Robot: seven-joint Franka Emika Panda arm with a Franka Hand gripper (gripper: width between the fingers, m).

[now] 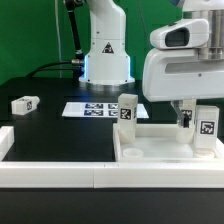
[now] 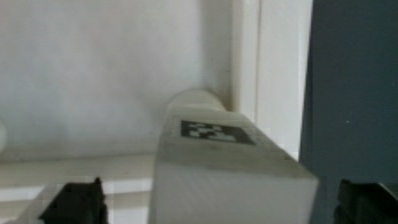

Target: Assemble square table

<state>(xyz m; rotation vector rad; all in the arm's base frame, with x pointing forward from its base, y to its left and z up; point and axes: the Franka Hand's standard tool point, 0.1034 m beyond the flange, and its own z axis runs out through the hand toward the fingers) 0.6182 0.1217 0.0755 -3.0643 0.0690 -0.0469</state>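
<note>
The white table top [image 1: 160,152] lies on the counter [image 1: 50,125], at the exterior view's right. The tool [image 2: 217,200] hangs low over it. Its fingers [image 2: 75,200] are wide apart, one on each side of a standing leg [image 2: 217,150], and hold nothing. I think this step is fixing that leg in. Next the tool should squeeze the leg and turn it tight. A loose leg [image 1: 25,103] waits at the exterior view's left.

Green backdrop [image 1: 30,40], black tabletop [image 1: 60,135]

Your white tabletop [image 1: 155,150] lies rim-up. Three tagged legs stand on it. A fourth leg [image 1: 25,103] lies well apart.
</note>
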